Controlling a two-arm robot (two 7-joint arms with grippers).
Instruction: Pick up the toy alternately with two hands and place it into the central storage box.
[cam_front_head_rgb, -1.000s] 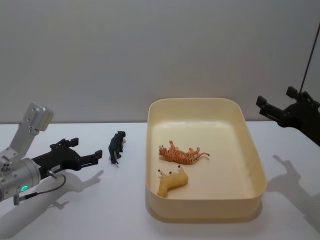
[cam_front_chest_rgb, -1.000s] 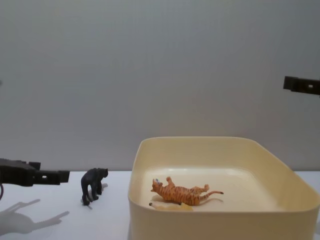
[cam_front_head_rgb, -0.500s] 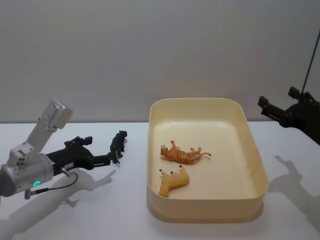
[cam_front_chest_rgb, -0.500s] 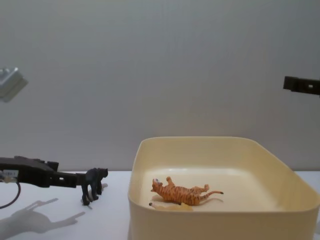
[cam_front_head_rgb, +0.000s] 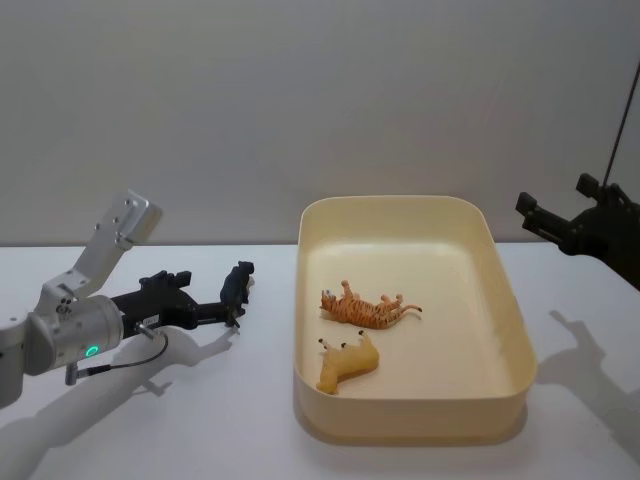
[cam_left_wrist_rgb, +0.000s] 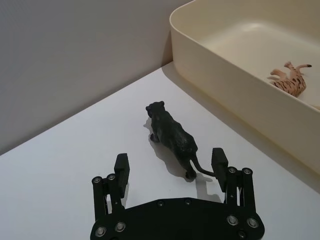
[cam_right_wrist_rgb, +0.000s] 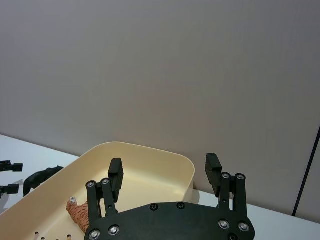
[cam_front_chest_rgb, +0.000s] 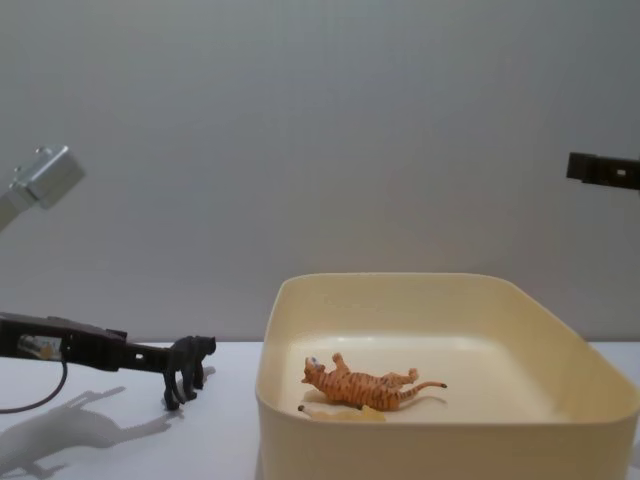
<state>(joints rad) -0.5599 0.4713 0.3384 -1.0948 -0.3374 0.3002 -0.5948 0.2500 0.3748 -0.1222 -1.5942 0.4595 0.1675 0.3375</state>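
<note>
**A:** Where does the left tool (cam_left_wrist_rgb: 170, 170) stand?

**B:** Low over the white worktop (cam_front_head_rgb: 200, 420), fingers spread wide and gripping nothing. The small black plastic panther figurine (cam_left_wrist_rgb: 170, 134) stands upright just ahead of it, facing away; its tail end reaches between the two fingertips (cam_left_wrist_rgb: 219, 161), while the body is still beyond them.

**A:** So what makes a good grasp here?

**B:** I'd say go further forward first, until the panther's trunk sits between the pads, not just the thin tail. Stay low, but clear of the worktop. The body runs slightly aslant to the fingers, so centre on it before closing, or one pad may touch first and tip the toy.

**A:** And the drop point?

**B:** The large cream-coloured rectangular plastic tub (cam_front_head_rgb: 505, 300) lies ahead of the tool and off to its right, near but not touching the panther. An orange striped tiger figurine (cam_front_head_rgb: 368, 308) and a pale yellow animal figurine (cam_front_head_rgb: 345, 365) lie inside already. The wall is taller than the toy, so lift well before swinging over.

**A:** The right tool (cam_right_wrist_rgb: 165, 175)?

**B:** Held high beyond the tub's right side, fingers wide apart, empty, out of the way.
</note>
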